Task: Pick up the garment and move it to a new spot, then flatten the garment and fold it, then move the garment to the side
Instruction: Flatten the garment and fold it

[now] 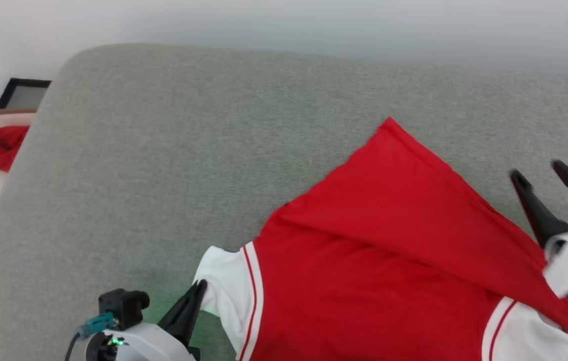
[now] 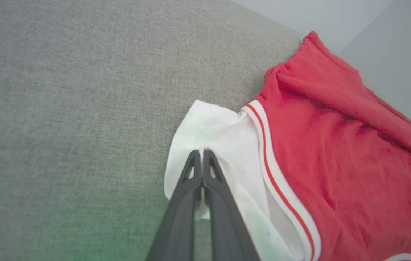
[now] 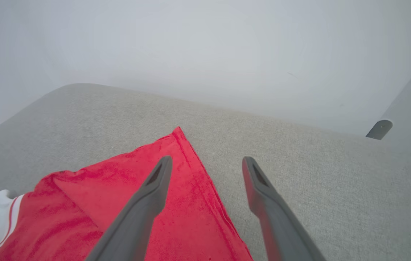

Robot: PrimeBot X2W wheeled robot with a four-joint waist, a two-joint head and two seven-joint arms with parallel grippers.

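Head camera looks down; both wrist cameras closely share the garment (image 1: 389, 250).

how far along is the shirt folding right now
Done: the garment lies on the grey cushion, with one red corner already folded across its body. In hand: the left hand is shut on the white sleeve; the right hand is open and empty. Left: finishing the fold and moving it aside.

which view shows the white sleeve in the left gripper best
The left wrist view: the sleeve is close, with the left gripper shut on its edge. The head view shows it small at the bottom; the right wrist view catches a white corner.
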